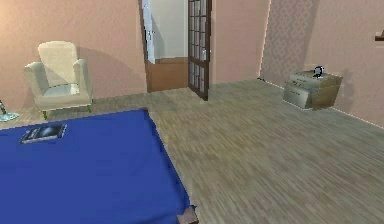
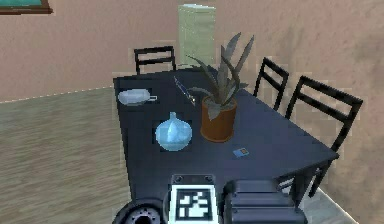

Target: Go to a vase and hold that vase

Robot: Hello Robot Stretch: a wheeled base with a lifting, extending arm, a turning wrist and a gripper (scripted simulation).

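I saw the vase point(image 2: 173, 132), pale blue and round-bellied, standing upright on the dark table point(image 2: 280, 138) in the arm side view, toward the table's near end. Just right of it stood a plant point(image 2: 219, 108) in an orange pot, close but apart from it. A pale bowl point(image 2: 135, 97) lay farther out on the left, and a small flat thing point(image 2: 240, 153) lay on the near side of the pot. Black chairs point(image 2: 320, 105) stood round the table. At the bottom edge, nearer than the vase, I made out the gripper point(image 2: 140, 214) as a dark shape beside its white marker point(image 2: 197, 203). Its far end was cut off, so I could not tell whether it held anything. Ahead, the forward view showed a blue bed point(image 1: 90, 170) with a book point(image 1: 43, 132) on it, a pale armchair point(image 1: 60, 75) and an open door point(image 1: 200, 48).
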